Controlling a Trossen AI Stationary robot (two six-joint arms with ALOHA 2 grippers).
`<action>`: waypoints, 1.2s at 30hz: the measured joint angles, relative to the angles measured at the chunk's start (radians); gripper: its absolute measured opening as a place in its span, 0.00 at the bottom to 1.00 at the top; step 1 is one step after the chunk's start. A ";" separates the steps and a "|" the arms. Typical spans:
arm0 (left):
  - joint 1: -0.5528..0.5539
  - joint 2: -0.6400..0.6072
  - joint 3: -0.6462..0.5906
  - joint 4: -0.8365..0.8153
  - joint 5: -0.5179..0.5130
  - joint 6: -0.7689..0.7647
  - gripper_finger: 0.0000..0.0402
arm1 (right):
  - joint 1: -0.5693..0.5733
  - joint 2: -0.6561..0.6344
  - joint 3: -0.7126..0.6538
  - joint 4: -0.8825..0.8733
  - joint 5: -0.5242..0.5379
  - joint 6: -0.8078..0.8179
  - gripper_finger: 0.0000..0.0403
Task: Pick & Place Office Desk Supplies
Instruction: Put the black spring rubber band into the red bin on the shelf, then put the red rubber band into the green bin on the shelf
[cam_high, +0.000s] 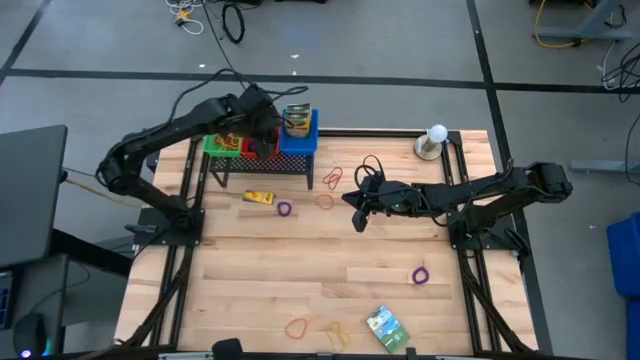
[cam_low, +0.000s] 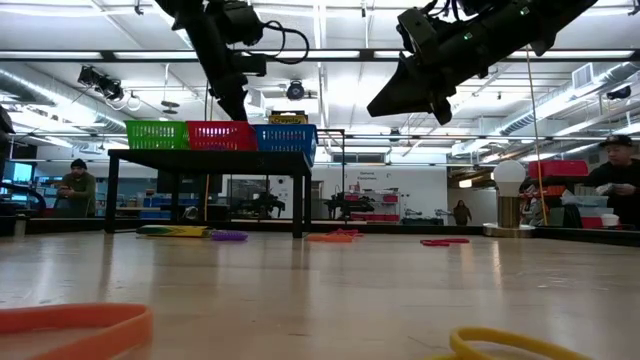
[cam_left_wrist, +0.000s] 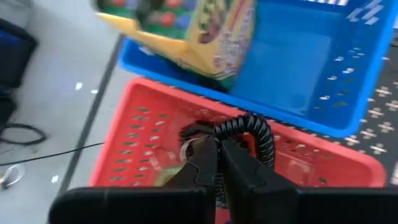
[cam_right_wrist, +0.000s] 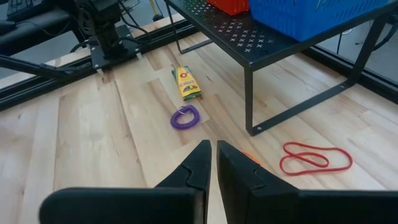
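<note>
The table (cam_high: 300, 255) is pale wood. At its far left stands a black mesh rack (cam_high: 262, 163) bearing three bins in a row: green (cam_high: 220, 145), red (cam_high: 262, 147) and blue (cam_high: 298, 140), the blue one holding a crayon box (cam_high: 296, 120) upright. The left arm reaches from the left over the rack, and the left gripper (cam_left_wrist: 217, 163) hangs above the red bin with its fingers pressed together; a black coiled band (cam_left_wrist: 249, 127) shows just past the tips, but whether it is held I cannot tell. The right arm stretches from the right edge toward mid-table, the right gripper (cam_right_wrist: 212, 163) raised over bare wood with its fingers nearly touching and nothing between them.

A white ball on a base (cam_high: 436, 140) sits at the far right. A second crayon box (cam_high: 259, 197) lies just in front of the rack, a purple band (cam_high: 284, 209) beside it. A red band lies by the rack's right leg, with an orange band (cam_high: 324, 201) nearer. Another purple band (cam_high: 420, 275) lies right of centre. At the near edge lie a green packet (cam_high: 386, 327), an orange loop (cam_high: 296, 327) and a yellow loop (cam_high: 336, 330).
</note>
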 joint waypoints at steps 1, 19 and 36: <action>0.002 0.004 0.000 -0.002 0.009 0.001 0.04 | 0.000 0.000 0.000 0.000 0.000 -0.002 0.09; 0.005 -0.047 0.015 -0.137 -0.070 0.023 0.36 | 0.000 0.000 0.000 0.000 0.000 -0.003 0.09; -0.164 -0.410 -0.223 0.140 0.103 -0.412 0.09 | -0.009 0.000 0.000 -0.003 0.044 0.014 0.09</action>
